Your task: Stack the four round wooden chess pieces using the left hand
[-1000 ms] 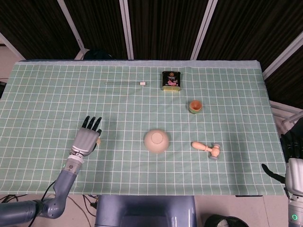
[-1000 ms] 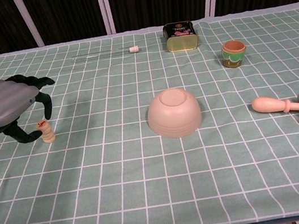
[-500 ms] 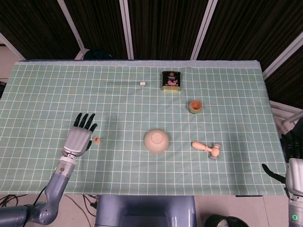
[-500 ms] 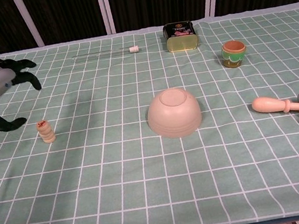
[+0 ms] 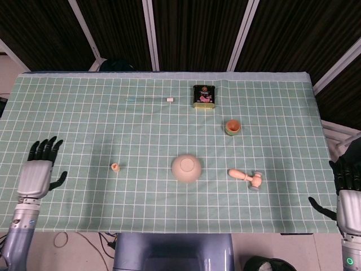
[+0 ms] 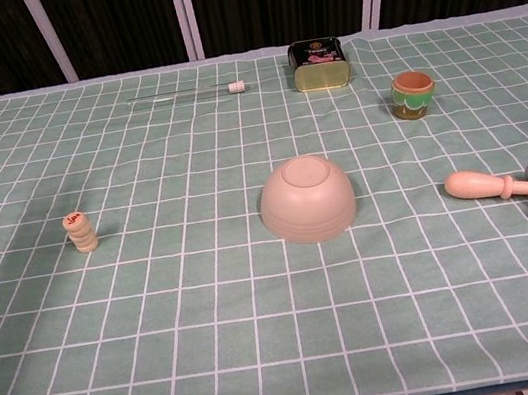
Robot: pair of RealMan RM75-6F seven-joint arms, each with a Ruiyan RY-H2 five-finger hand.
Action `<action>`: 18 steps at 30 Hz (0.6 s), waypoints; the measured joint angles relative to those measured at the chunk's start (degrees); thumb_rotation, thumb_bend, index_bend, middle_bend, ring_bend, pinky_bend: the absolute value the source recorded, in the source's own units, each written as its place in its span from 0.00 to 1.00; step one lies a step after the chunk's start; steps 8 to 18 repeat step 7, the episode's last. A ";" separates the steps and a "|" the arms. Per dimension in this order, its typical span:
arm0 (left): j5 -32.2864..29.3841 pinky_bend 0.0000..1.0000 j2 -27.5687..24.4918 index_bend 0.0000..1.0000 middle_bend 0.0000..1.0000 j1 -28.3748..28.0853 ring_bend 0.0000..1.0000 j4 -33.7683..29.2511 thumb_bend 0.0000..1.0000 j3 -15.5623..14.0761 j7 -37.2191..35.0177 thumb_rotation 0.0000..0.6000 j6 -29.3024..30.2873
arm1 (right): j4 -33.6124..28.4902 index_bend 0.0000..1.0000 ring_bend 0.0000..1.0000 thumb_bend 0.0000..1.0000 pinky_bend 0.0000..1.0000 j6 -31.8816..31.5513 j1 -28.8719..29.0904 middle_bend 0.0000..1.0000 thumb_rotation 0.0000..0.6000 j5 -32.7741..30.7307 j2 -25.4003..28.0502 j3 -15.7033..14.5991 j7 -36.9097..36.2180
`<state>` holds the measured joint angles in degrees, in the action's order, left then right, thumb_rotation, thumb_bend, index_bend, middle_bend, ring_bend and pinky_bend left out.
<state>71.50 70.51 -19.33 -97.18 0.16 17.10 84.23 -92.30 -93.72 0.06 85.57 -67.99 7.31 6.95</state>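
Stack of 4 chess pieces point(image 6: 81, 232) upright on surface point(image 6: 210, 298), untouched. Left hand point(image 5: 37, 174) empty, fingers spread, well apart from stack. Right hand point(image 5: 349, 195) likewise empty, fingers apart.

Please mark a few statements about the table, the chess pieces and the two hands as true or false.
1. The chess pieces stand as one stack. True.
2. The left hand grips the stack. False: it is open at the table's left edge, well apart from the stack.
3. The bowl lies upside down. True.
4. The toy hammer lies left of the bowl. False: it lies to the bowl's right.
5. The right hand holds the green cup. False: it holds nothing, by the table's right edge.
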 measured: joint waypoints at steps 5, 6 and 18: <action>1.71 0.00 -3.92 0.07 0.00 3.55 0.00 0.78 0.30 -0.12 -4.88 1.00 2.18 | -0.44 0.12 0.00 0.23 0.00 2.18 0.41 0.01 1.00 1.05 1.34 -1.43 -0.20; 1.80 0.00 -4.46 0.07 0.00 4.06 0.00 0.90 0.30 -0.04 -5.48 1.00 2.33 | -0.54 0.12 0.00 0.23 0.00 2.64 0.49 0.01 1.00 1.15 1.60 -1.68 -0.20; 1.86 0.00 -4.77 0.07 0.00 4.38 0.00 0.99 0.30 0.04 -5.89 1.00 2.41 | -0.73 0.12 0.00 0.23 0.00 3.26 0.60 0.01 1.00 1.23 1.96 -1.99 -0.15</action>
